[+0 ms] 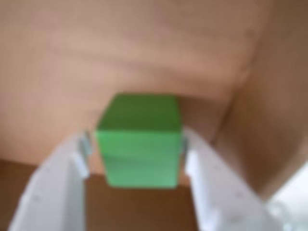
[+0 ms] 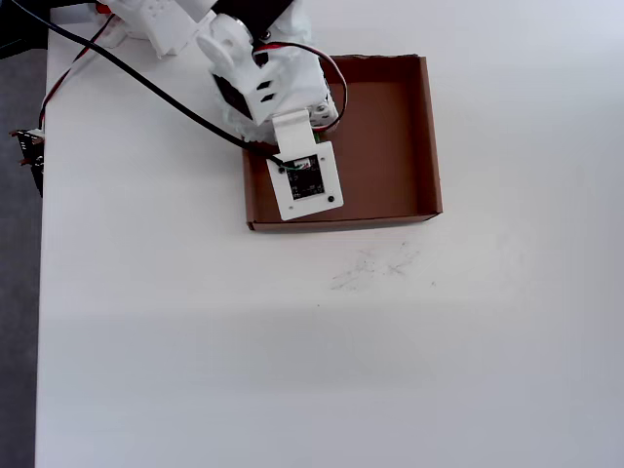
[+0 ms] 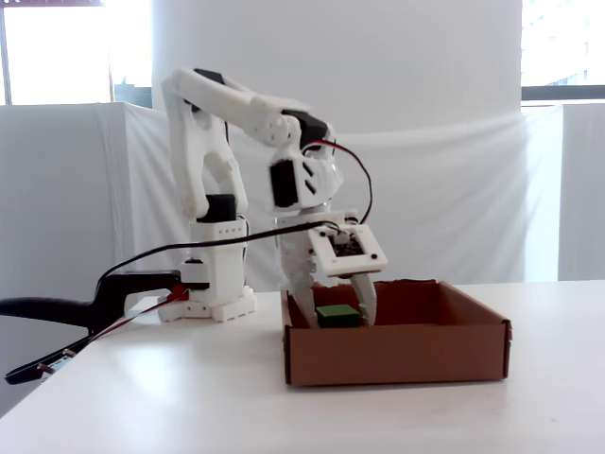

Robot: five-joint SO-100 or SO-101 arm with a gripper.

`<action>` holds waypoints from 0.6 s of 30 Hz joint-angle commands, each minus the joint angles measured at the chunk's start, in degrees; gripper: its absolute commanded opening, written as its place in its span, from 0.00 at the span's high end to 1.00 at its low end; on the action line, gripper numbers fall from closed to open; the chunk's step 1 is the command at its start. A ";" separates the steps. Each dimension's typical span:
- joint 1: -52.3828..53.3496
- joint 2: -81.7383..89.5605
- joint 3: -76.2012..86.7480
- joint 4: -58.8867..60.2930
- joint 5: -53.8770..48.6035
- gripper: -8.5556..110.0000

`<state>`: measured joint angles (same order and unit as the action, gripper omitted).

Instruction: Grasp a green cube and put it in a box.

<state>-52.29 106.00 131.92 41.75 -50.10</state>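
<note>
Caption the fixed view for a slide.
White claw straddles a small bright-green cube inside the shallow brown cardboard box.

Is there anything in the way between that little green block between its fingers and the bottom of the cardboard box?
Nothing visible. The gripper has the green cube loose between its fingers, already inside the walls of the box. In the wrist view only bare cardboard lies beyond the cube.

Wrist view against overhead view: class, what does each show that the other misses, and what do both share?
Only the wrist view shows the green cube loose between the pincer's fingers. Only the overhead view shows the whole box, the white table and the arm covering the pincer. Both show the box's brown cardboard.
</note>
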 commanded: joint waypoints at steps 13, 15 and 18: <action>13.97 20.83 -8.61 10.46 -3.16 0.70; 17.67 25.22 -6.59 11.43 -6.77 0.72; 22.76 32.52 -0.97 10.90 -11.95 0.75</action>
<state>-32.52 131.04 129.38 52.82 -57.66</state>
